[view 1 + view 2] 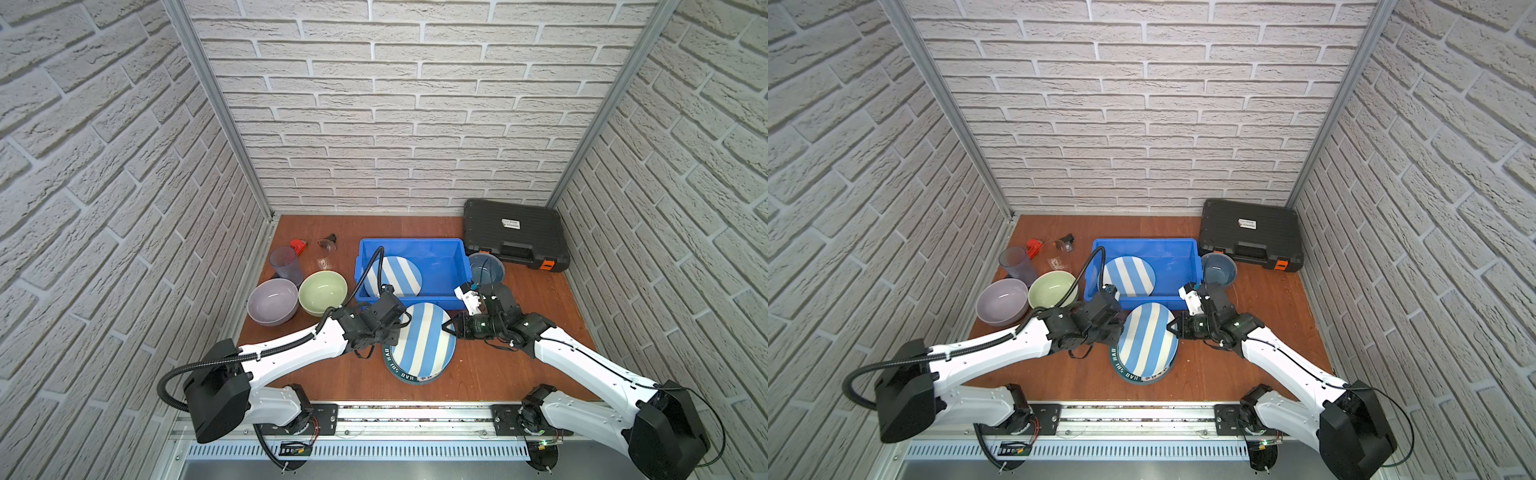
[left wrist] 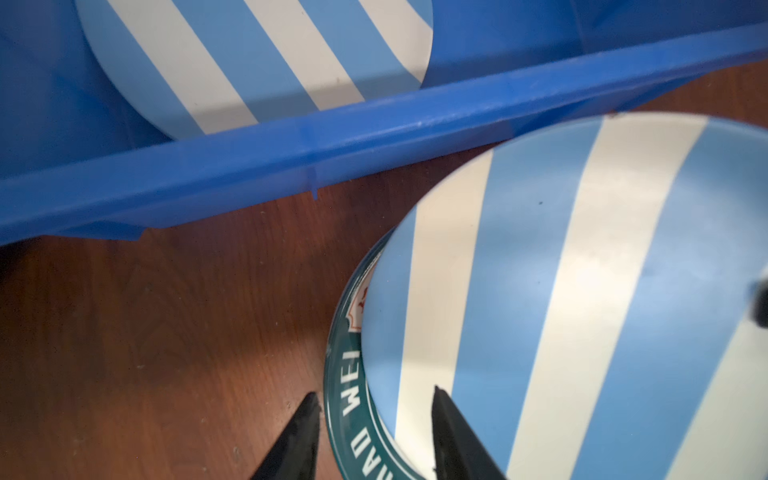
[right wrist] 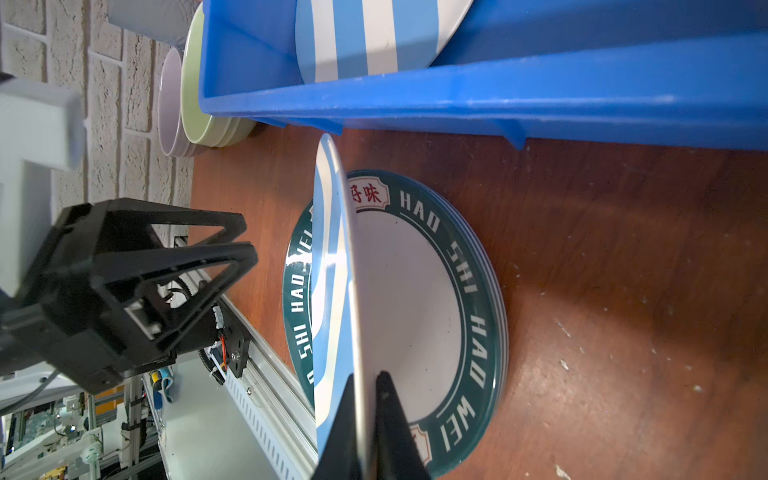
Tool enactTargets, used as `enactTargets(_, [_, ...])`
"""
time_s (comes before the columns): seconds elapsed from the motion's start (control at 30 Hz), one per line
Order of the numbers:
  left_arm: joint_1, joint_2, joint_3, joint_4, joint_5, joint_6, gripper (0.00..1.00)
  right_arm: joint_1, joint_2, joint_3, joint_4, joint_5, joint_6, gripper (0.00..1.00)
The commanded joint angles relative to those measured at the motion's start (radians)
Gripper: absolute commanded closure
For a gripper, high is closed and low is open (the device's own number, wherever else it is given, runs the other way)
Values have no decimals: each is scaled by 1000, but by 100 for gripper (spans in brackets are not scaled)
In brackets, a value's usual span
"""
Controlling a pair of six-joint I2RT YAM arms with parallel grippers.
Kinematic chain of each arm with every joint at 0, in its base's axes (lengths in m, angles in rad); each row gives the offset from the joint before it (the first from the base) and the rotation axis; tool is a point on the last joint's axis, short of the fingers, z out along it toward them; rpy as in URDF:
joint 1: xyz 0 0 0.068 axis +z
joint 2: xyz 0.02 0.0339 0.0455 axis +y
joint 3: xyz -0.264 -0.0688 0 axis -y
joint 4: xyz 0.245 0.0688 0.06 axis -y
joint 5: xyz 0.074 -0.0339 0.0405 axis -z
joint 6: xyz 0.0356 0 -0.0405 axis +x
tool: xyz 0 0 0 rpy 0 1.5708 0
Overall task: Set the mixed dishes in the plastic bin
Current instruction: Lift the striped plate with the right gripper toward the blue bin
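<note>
- Jaws of the right gripper [image 3: 365, 376] are pressed on the rim of one blue-white striped plate [image 1: 424, 336] and pinch it by the edge.
- This held plate is raised and tilted above the teal-rimmed plate [image 3: 415, 291], which lies flat on the bench [image 1: 519, 365] just in front of the plastic bin [image 1: 411, 241]. I cannot tell whether its low edge touches the plate under it.
- Jaws of the left gripper [image 2: 374, 392] stand spread at the opposite side of the held plate. In the left wrist view the teal rim shows between them, and they grip nothing.
- One second striped plate [image 1: 395, 276] lies inside the bin, in its left part.
- One grey-blue bowl [image 1: 486, 268] stands on the bench just beside the right wall of the bin, between it and the black tool case [image 1: 515, 232].
- At the left of the bin the lavender bowl [image 1: 272, 301] and the pale green bowl [image 1: 323, 291] stand side by side. One tumbler [image 1: 286, 266] stands behind them, near the red wrench [image 1: 298, 246].
</note>
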Motion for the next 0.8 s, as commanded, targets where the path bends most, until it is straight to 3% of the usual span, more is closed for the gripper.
enactTargets(0.0, [35,-73,11,-68,-30,11,48,3,-19,56,-31,-35,-49,94])
enactTargets(0.37, [272,-262,-16,-140,20,64,43,3,-27,229,-122,-70,-67,94])
enactTargets(0.77, [454,-191,15,-92,118,166,46,-20,122,477,-107,68,-55,94])
